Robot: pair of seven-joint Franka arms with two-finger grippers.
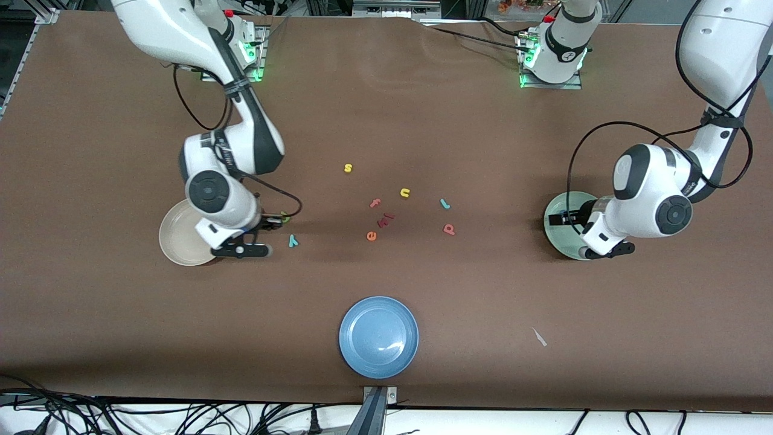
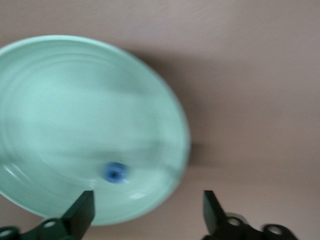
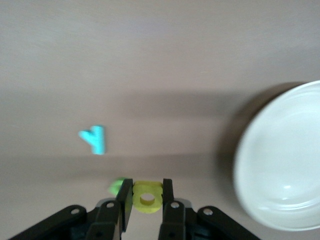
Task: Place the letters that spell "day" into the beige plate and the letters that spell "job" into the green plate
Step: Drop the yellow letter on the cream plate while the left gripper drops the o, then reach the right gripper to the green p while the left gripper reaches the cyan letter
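- Yellow "a" (image 3: pixel 147 196) sits clamped in the right pincer (image 3: pixel 146 199), just beside the beige plate (image 1: pixel 175 241), likely bound for it; the green "d" (image 3: pixel 117 187) and teal "y" (image 1: pixel 293 241) lie close by.
- Left pincer (image 2: pixel 149 210) hangs open over the green plate (image 2: pixel 60 100); the blue "o" (image 2: pixel 115 172) lies inside, apparently just dropped.
- Teal "j" (image 1: pixel 444 204) and pink "b" (image 1: pixel 449 229) wait mid-worktop.
- Brown worktop (image 1: pixel 483 314); the blue plate (image 1: pixel 378 336) sits by its edge nearest the front camera.
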